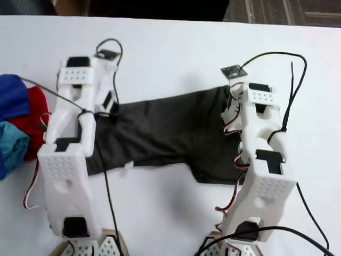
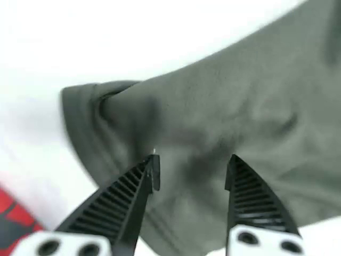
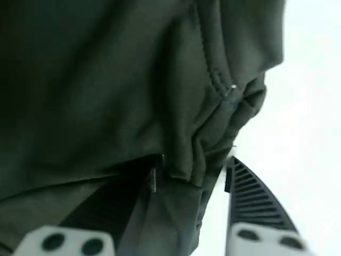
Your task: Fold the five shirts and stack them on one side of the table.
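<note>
You're at the start of a fold on the dark shirt (image 1: 170,128), which lies spread flat on the table (image 1: 176,42) with an arm at either end of it. Your left gripper (image 2: 192,170) hovers over the shirt's end nearest the pile of coloured shirts (image 1: 18,122). Its jaws stand well apart with nothing between them, just cloth lying below and a rolled hem past the tips. Your right gripper (image 3: 192,178) is at the shirt's opposite end, jaws about as wide, straddling a bunched ridge of fabric beside a stitched seam. From here it looks like it hasn't pinched yet.

So I'd call this the grasp step, both ends being lined up for a lift. The next move calls for both sets of jaws to close on a firm bite of cloth: your left needs to drop onto that rolled hem first, while your right already has a fold to squeeze. Then both ends can be carried across together so the shirt doubles evenly.

The blue, red and teal pile beside the shirt's left end looks bundled, not stacked.

As for writing, there's none you can read. A small white tab (image 1: 128,166) sits at the shirt's near edge, too small to make out.
</note>
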Robot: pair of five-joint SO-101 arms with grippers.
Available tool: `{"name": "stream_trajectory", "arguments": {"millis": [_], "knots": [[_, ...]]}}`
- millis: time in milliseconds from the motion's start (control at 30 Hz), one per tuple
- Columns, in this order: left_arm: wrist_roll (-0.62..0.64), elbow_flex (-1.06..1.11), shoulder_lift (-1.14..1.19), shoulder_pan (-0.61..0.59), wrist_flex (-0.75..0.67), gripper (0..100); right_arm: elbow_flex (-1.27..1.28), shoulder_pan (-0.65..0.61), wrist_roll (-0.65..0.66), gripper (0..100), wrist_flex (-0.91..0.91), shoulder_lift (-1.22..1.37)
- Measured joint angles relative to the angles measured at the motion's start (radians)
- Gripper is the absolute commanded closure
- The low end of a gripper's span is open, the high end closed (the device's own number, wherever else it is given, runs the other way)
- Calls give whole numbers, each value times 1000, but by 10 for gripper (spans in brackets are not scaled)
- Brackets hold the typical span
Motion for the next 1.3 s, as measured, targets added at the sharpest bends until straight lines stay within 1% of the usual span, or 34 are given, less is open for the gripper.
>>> {"name": "stream_trajectory", "arguments": {"millis": [100,167,267,333,433,567,667,767,900,967,1133,1300], "knots": [[-3,-94,0,3,94,775,0,0,2,797,26,-28],[-3,-110,0,3,114,775,2,0,5,797,52,-84],[-3,-87,0,3,120,775,40,0,54,797,87,-218],[-3,-34,0,3,115,779,117,0,95,797,112,-311],[-3,43,0,5,71,814,276,0,218,797,126,-463],[-3,110,-5,17,-9,820,545,0,460,797,120,-683],[-3,157,-14,35,-37,820,726,-2,614,797,100,-830],[-3,176,-14,63,-60,820,872,-40,700,789,98,-954],[-3,193,-15,75,-94,820,1000,-130,715,706,95,-1065],[-3,196,-15,75,-97,820,1037,-172,690,673,74,-1094],[-3,196,-15,74,-98,820,1065,-226,660,683,-20,-1111],[-3,206,-15,74,-101,820,1066,-233,660,682,-44,-1111]]}}
